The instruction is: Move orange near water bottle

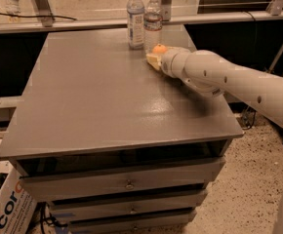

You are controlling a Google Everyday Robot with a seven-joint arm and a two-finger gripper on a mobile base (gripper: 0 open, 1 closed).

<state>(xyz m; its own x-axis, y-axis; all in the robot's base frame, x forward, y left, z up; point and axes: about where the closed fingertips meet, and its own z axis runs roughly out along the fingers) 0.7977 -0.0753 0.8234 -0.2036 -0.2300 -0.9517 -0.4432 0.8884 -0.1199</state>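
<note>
The orange [159,48] is a small round fruit at the back right of the grey cabinet top [97,96], just right of two clear water bottles [135,18] [153,21]. My gripper [154,59] reaches in from the right on a thick white arm [229,79]. It is wide open and no longer holds the orange, which sits on the table surface, a little in front of the nearer bottle. Only the top of the orange shows above the pale fingertips [152,61].
The cabinet has drawers [127,184] below its front edge. A cardboard box [7,208] stands on the floor at the lower left. A metal rail [83,24] and frame posts run behind the table.
</note>
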